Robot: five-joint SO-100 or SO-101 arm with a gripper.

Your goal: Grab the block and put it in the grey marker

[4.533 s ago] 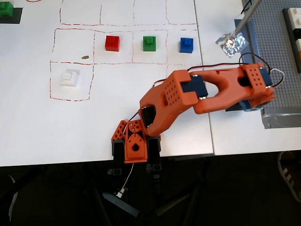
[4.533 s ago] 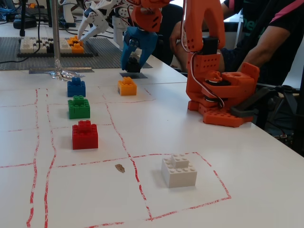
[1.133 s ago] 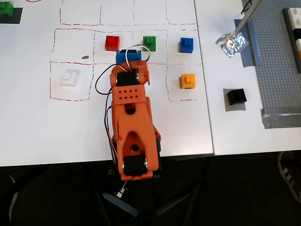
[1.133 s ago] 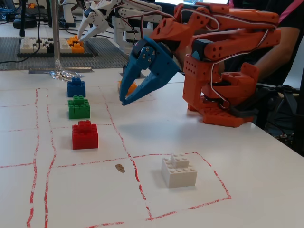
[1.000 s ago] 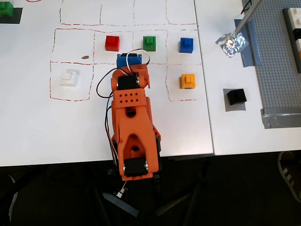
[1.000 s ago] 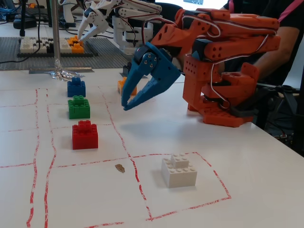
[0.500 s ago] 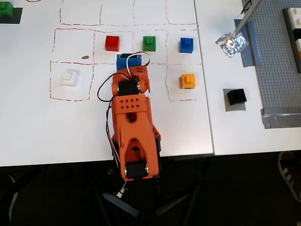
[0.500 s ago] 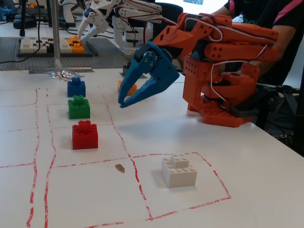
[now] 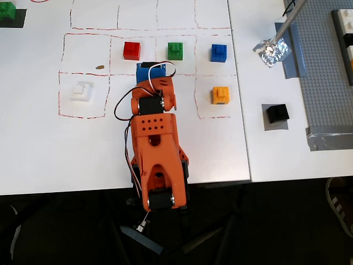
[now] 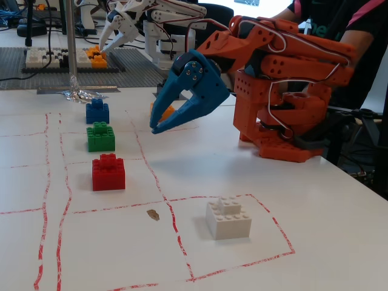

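The black block (image 9: 277,113) sits on the flat grey marker (image 9: 265,125) at the right in the overhead view, next to the studded baseplate. Both show in the fixed view, where the gripper partly hides the block. My orange arm is folded back over the middle of the white sheet. Its blue gripper (image 9: 150,67) (image 10: 154,125) hangs above the table with its jaws drawn nearly together and nothing between them. It is far to the left of the block in the overhead view, pointing toward the green brick (image 9: 175,50) (image 10: 100,137).
A red brick (image 9: 132,50) (image 10: 108,172), a blue brick (image 9: 219,52) (image 10: 97,111), an orange brick (image 9: 220,94) and a white brick (image 9: 82,91) (image 10: 228,217) stand in red-lined squares. Crumpled foil (image 9: 272,51) and a grey baseplate (image 9: 325,72) lie at the right.
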